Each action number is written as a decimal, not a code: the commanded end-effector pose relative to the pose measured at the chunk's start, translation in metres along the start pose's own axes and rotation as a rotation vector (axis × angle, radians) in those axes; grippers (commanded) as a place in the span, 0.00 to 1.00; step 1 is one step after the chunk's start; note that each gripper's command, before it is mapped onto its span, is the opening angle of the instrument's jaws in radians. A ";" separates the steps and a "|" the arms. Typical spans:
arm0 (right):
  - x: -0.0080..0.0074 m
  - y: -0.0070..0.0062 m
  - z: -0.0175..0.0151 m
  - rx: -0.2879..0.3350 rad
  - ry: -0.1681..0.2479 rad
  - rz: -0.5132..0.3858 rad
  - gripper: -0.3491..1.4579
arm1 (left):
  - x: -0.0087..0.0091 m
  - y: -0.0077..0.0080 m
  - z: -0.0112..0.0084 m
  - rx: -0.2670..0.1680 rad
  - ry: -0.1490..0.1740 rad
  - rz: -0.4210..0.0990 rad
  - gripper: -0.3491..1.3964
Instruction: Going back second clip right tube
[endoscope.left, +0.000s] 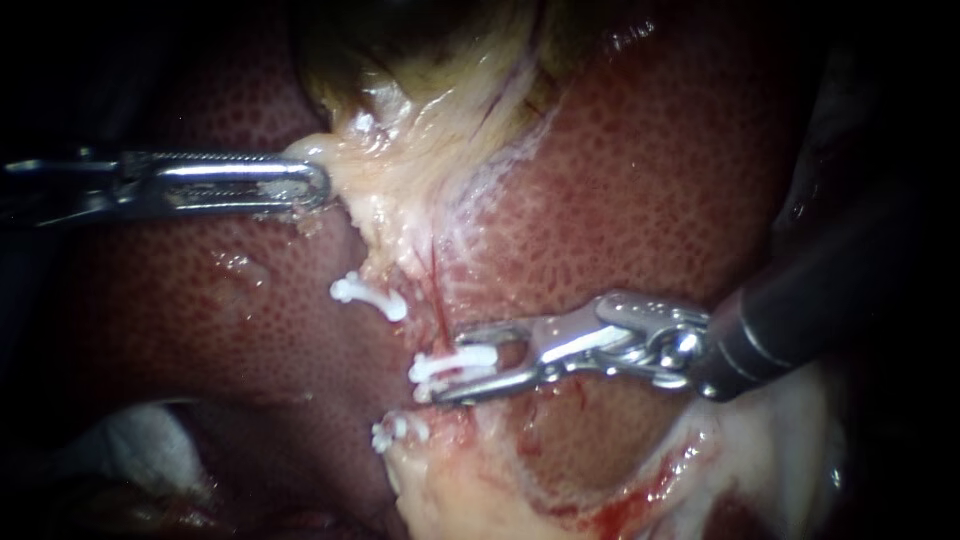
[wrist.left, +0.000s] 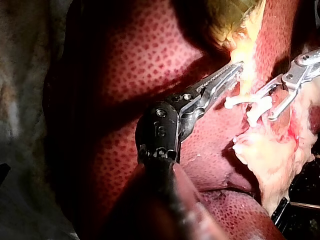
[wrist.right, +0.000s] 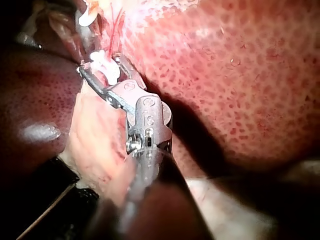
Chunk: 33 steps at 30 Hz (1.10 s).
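Left instrument: jaws clamped on pale tissue, up-left of middle clip | right instrument: jaws slightly parted, straddling middle clip | upper clip near, up-left of it | lower clip just below | liver around.

The left instrument comes in from the left with its shaft almost level. Its long jaws lie close together and pinch a bit of pale tissue at their tip. The right instrument enters from the right and slopes a little downward toward its tip, the wrist joint nearly in line with the shaft. Its two jaws stand apart with a clear gap between them. Both tips are well apart from each other
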 end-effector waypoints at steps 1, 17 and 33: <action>0.0004 -0.0002 -0.0011 0.003 -0.001 -0.012 0.47 | 0.0000 0.0000 0.0000 0.000 0.000 0.000 0.00; 0.0054 -0.0034 -0.0106 0.021 -0.004 -0.112 0.47 | -0.0004 -0.0002 0.0004 0.002 0.001 0.003 0.00; 0.0053 -0.0034 -0.0109 0.021 -0.005 -0.118 0.47 | -0.0046 -0.0025 0.0084 0.006 -0.034 0.019 0.00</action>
